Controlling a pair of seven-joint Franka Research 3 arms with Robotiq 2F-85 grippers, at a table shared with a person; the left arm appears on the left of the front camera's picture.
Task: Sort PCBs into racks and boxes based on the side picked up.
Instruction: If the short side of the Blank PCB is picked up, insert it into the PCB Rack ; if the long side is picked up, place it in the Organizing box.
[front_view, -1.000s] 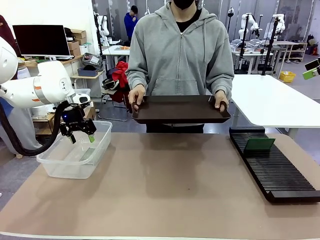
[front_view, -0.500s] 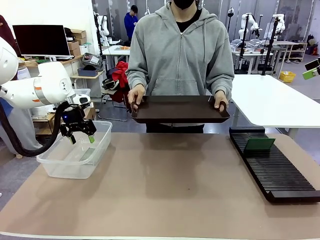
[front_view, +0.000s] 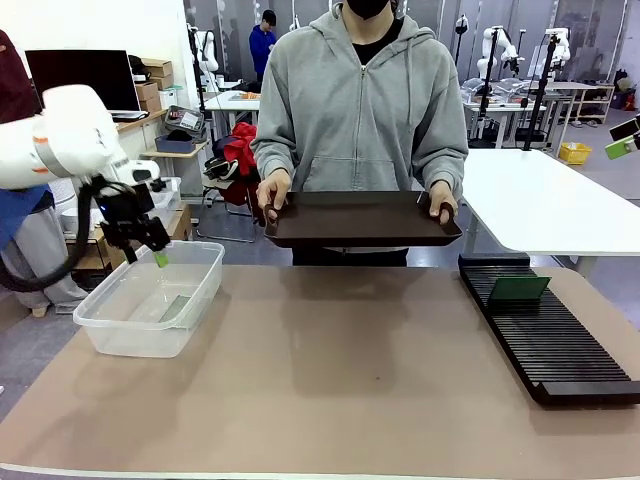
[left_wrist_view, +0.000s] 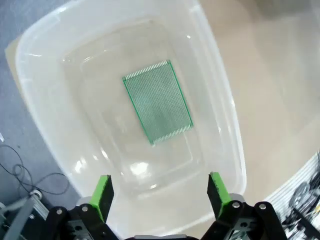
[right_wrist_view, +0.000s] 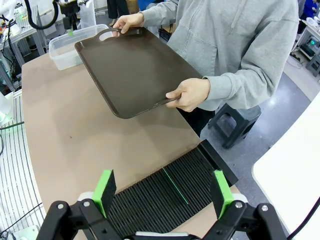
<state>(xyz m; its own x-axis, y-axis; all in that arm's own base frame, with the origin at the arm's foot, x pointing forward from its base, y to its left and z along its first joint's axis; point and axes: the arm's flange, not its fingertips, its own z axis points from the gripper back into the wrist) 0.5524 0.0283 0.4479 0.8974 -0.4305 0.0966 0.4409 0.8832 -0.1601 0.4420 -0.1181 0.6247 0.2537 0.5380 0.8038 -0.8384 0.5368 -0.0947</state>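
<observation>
One green PCB (left_wrist_view: 158, 101) lies flat on the floor of the clear box (left_wrist_view: 227, 105), which stands at the table's left (front_view: 110, 333). My left gripper (front_view: 145, 254) hangs open above the box's far rim with nothing between its green pads (left_wrist_view: 103, 190). A second PCB (front_view: 518, 289) stands on edge in a slot near the far end of the black rack (front_view: 560, 350); in the right wrist view it shows as a thin green line (right_wrist_view: 175, 186) in the rack (right_wrist_view: 150, 200). My right gripper (right_wrist_view: 163, 193) is open, high above the rack.
A person in a grey hoodie stands at the far side, both hands holding a dark brown handled tray (front_view: 360, 218) level above the table's far edge. A white table (front_view: 545, 200) stands beyond the rack. The brown tabletop (front_view: 340, 370) lies between box and rack.
My left gripper has risen and drawn back to the left, from inside the box's mouth to above its far rim. The person, tray and rack have not moved.
</observation>
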